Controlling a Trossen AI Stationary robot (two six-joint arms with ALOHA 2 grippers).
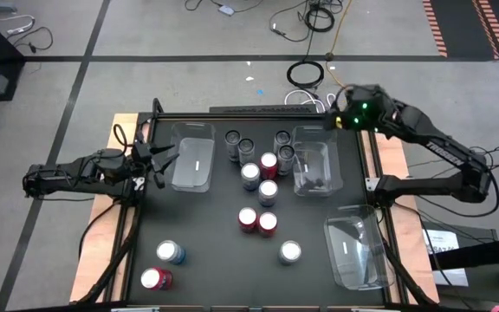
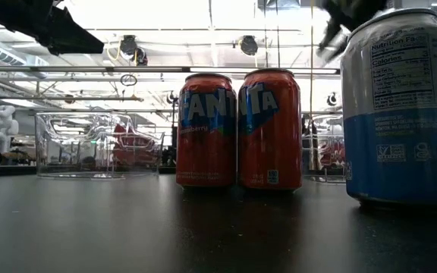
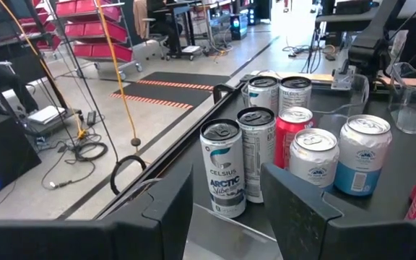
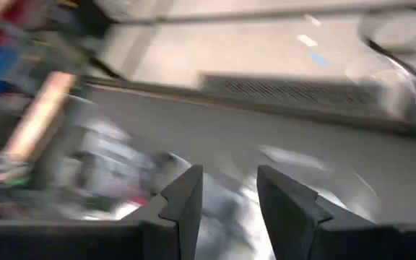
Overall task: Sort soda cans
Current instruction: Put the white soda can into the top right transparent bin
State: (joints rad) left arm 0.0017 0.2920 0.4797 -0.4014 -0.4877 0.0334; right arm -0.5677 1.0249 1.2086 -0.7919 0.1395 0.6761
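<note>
Several soda cans stand upright on the black table. Dark grey cans (image 1: pixel 246 149) stand at the far middle, red cans (image 1: pixel 257 222) and blue-and-silver cans (image 1: pixel 268 192) nearer. A red can (image 1: pixel 154 279) and a blue-and-silver can (image 1: pixel 171 252) stand near the left corner. In the low view two red cans (image 2: pixel 237 129) stand side by side, with a blue-and-silver can (image 2: pixel 400 106) close by. My left gripper (image 1: pixel 167 159) (image 3: pixel 226 217) is open and empty at the left clear tray's outer side, facing the cans. My right gripper (image 1: pixel 334 108) (image 4: pixel 230 209) is open and empty, raised over the table's far right corner.
Three clear plastic trays sit on the table: one far left (image 1: pixel 193 156), one far right (image 1: pixel 314 160), one at the near right corner (image 1: pixel 353 251). Free table lies in the near middle. Cables and taped floor lie beyond the far edge.
</note>
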